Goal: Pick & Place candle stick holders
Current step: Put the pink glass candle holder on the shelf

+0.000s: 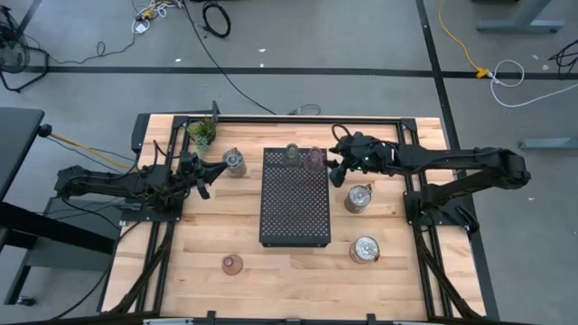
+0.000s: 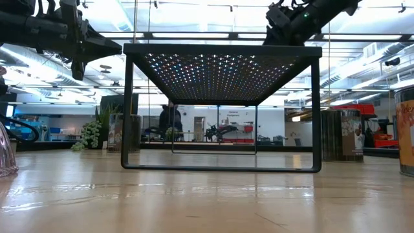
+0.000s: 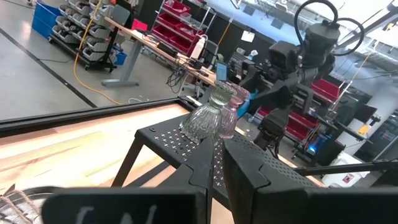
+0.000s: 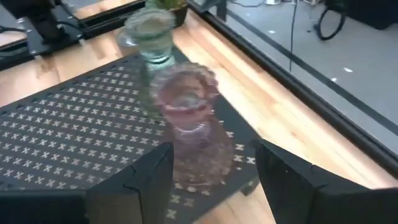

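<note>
On the far edge of the black perforated tray (image 1: 295, 203) a pale green holder (image 1: 293, 153) and a pinkish holder (image 1: 314, 159) stand upright side by side. My right gripper (image 1: 335, 168) is open just to the right of the pinkish holder (image 4: 186, 118). Its fingers are clear of it. My left gripper (image 1: 217, 169) is shut and holds nothing. It hovers beside a silvery glass holder (image 1: 234, 162) standing on the table left of the tray. The left wrist view shows both tray holders (image 3: 214, 115) and my right gripper (image 3: 273, 127) behind them.
Two more silvery glass holders (image 1: 358, 198) (image 1: 365, 250) stand on the table right of the tray. A small pinkish-brown one (image 1: 232, 264) stands near the front left. A small potted plant (image 1: 201, 134) is at the far left corner. Most of the tray top is bare.
</note>
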